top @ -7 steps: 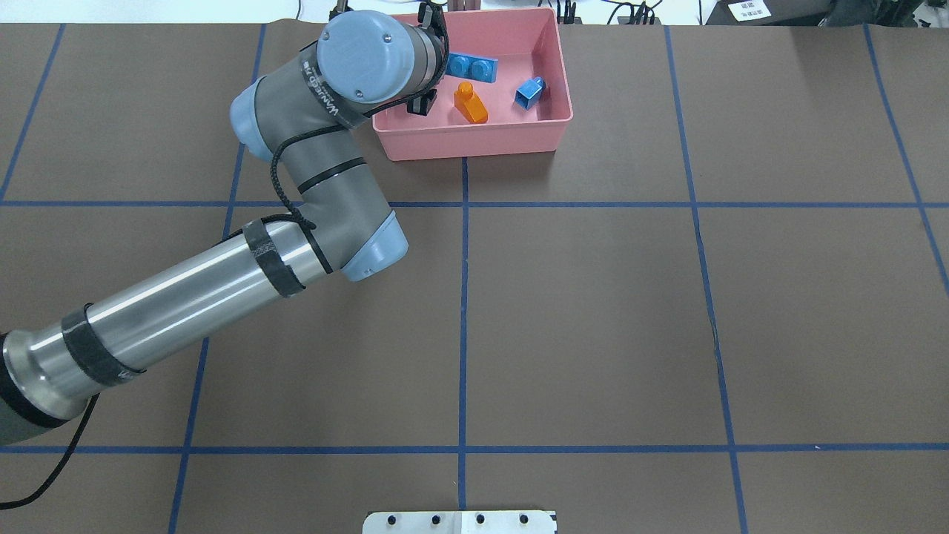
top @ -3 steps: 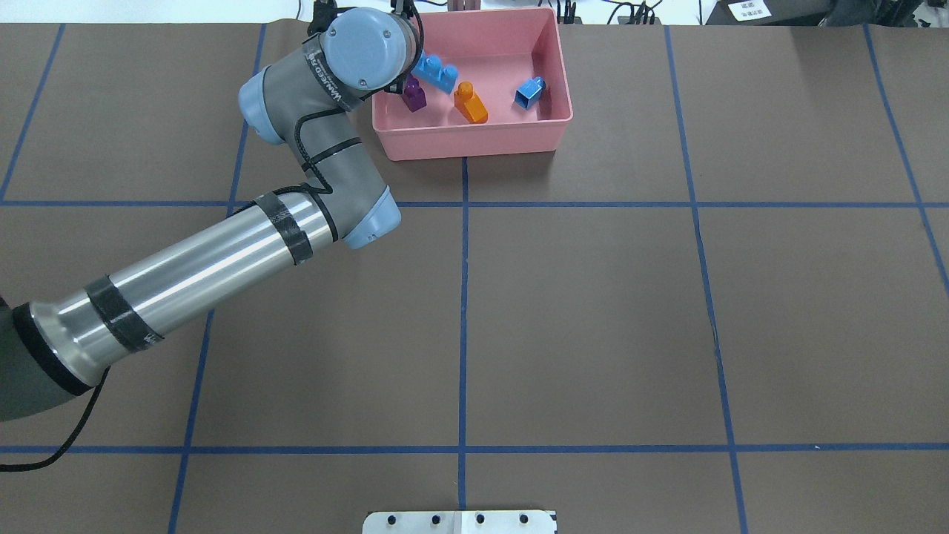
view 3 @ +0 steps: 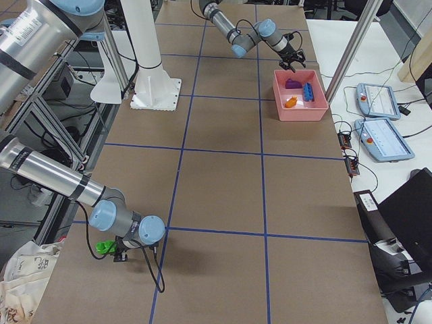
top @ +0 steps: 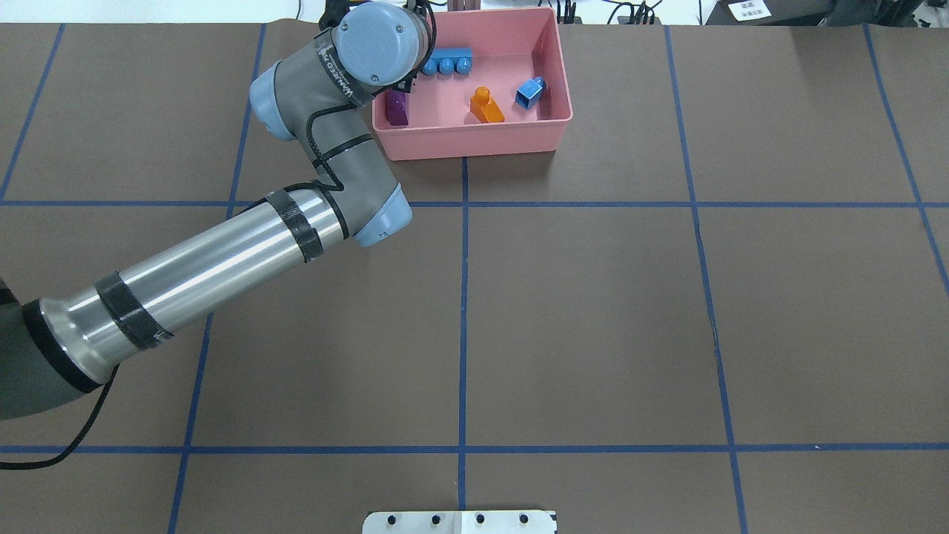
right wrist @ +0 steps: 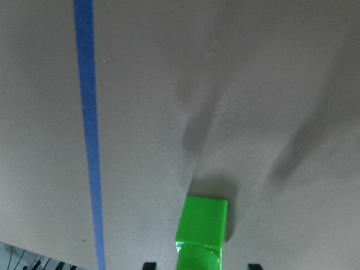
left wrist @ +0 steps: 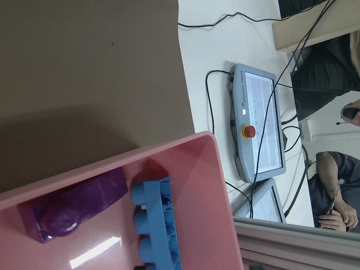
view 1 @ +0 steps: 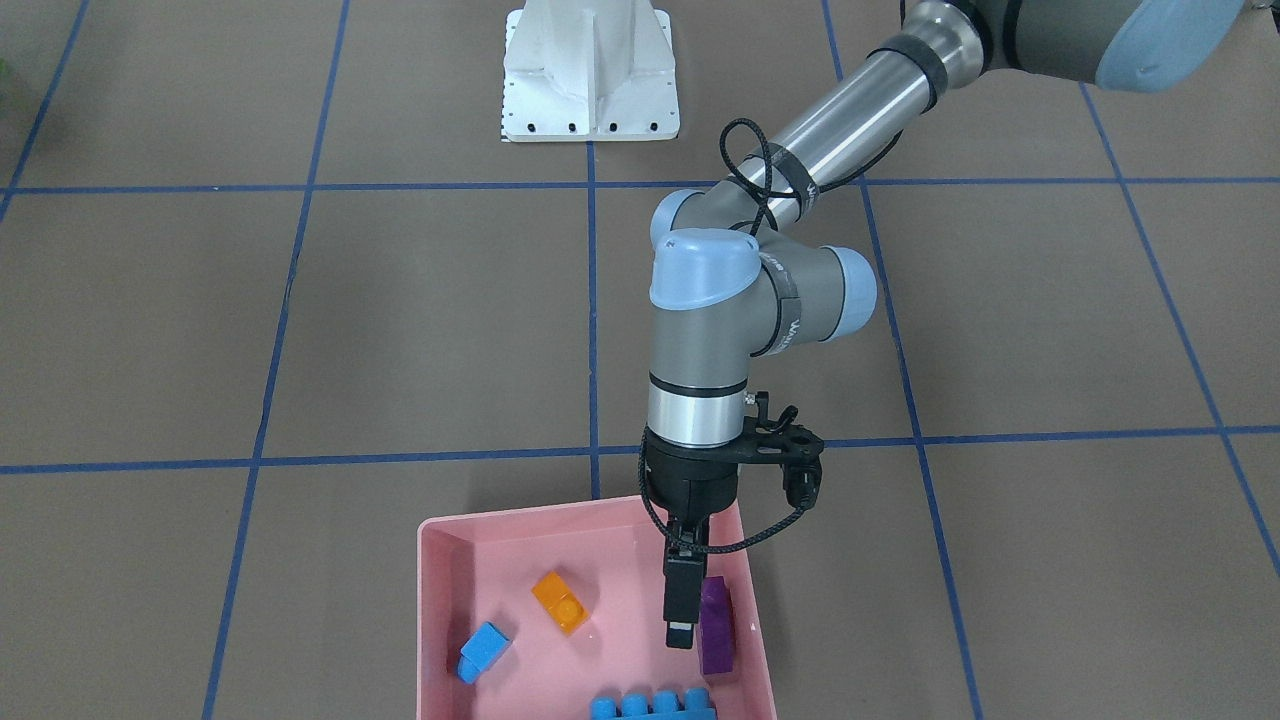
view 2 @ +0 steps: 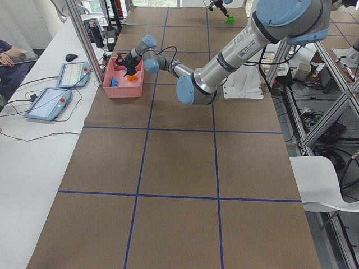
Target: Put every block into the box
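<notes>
The pink box (top: 474, 144) stands at the table's far edge, and shows in the front view (view 1: 432, 600) too. In it lie the orange brick (top: 485, 106), the small light-blue brick (top: 530, 91), the long blue brick (top: 446, 64) along the far wall, and the purple brick (top: 397, 109) in the left corner. My left gripper (view 1: 680, 625) hangs open and empty in the box, just beside the purple brick (view 1: 714, 625). My right gripper (right wrist: 199, 265) is open over the table, its fingertips on either side of the green brick (right wrist: 202, 233).
The white robot base (view 1: 590, 70) stands at the near table edge. Control tablets (left wrist: 256, 129) and cables lie just beyond the box. The green brick (view 3: 104, 248) sits near the table's corner on the robot's right, far from the box (view 3: 300, 111).
The purple brick has left my left gripper and now lies in the box's left corner. The long blue brick slid against the far wall. The orange brick shifted slightly right. The left wrist moved slightly farther out.
</notes>
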`<state>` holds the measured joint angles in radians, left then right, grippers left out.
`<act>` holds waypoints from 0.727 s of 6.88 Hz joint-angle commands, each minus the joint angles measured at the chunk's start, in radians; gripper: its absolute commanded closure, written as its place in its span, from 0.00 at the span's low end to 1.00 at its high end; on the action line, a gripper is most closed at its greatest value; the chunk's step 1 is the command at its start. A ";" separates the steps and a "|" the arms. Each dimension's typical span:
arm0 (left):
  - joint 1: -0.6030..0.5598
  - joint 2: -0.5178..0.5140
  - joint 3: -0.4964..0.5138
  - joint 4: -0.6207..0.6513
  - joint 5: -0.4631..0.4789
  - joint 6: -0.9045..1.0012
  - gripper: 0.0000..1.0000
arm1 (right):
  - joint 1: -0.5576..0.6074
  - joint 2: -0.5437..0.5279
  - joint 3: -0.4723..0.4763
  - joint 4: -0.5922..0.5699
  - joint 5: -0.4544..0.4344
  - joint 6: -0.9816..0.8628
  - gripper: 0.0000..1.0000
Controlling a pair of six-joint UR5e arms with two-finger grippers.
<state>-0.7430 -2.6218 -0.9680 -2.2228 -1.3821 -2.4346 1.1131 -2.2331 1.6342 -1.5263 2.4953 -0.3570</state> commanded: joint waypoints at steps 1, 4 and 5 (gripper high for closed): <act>0.001 -0.001 -0.001 0.002 0.000 0.008 0.00 | -0.012 0.007 -0.002 0.000 0.000 0.007 0.14; 0.001 -0.001 -0.008 0.011 -0.002 0.011 0.00 | -0.236 0.026 -0.005 0.294 -0.010 0.457 0.02; 0.001 0.000 -0.011 0.012 -0.002 0.011 0.00 | -0.263 -0.012 -0.058 0.457 -0.015 0.527 0.01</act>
<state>-0.7424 -2.6229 -0.9751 -2.2139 -1.3832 -2.4242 0.9196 -2.2172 1.6174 -1.2567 2.4864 0.0245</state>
